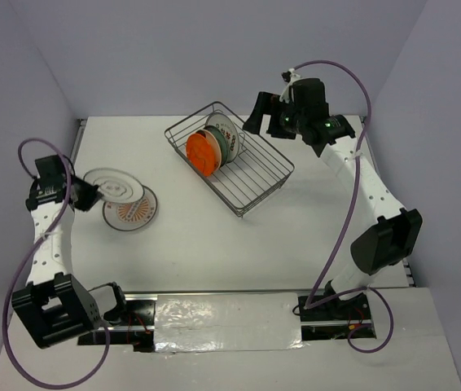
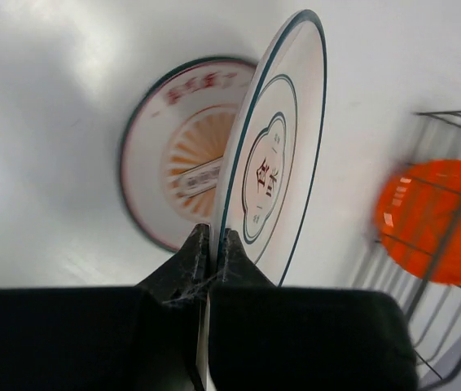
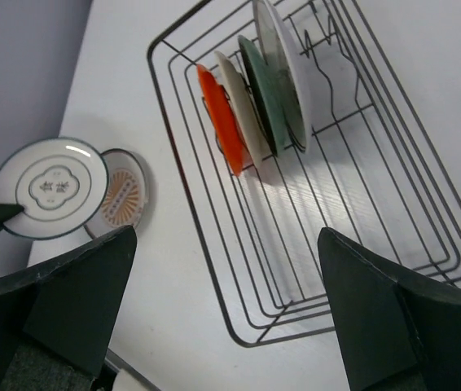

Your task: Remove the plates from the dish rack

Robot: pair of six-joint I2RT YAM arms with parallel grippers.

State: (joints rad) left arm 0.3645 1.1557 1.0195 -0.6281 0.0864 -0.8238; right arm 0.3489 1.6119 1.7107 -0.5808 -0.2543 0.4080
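Note:
The grey wire dish rack (image 1: 256, 177) lies slantwise at the table's middle back. Several plates stand in its far end: one with an orange back (image 1: 201, 153) in front, then a cream one (image 3: 243, 102), a grey-green one (image 3: 265, 96) and a white one (image 3: 284, 73). My left gripper (image 1: 90, 194) is shut on the rim of a white plate with a dark ring and central motif (image 2: 275, 155). It holds that plate tilted above a white plate with orange rays (image 1: 135, 211), which lies flat on the table. My right gripper (image 1: 265, 120) is open and empty, above the rack's far right side.
The rack's near half (image 3: 336, 204) holds nothing. Pale walls close the table at the left, back and right. The arm bases and a foil-covered strip (image 1: 230, 322) are at the near edge.

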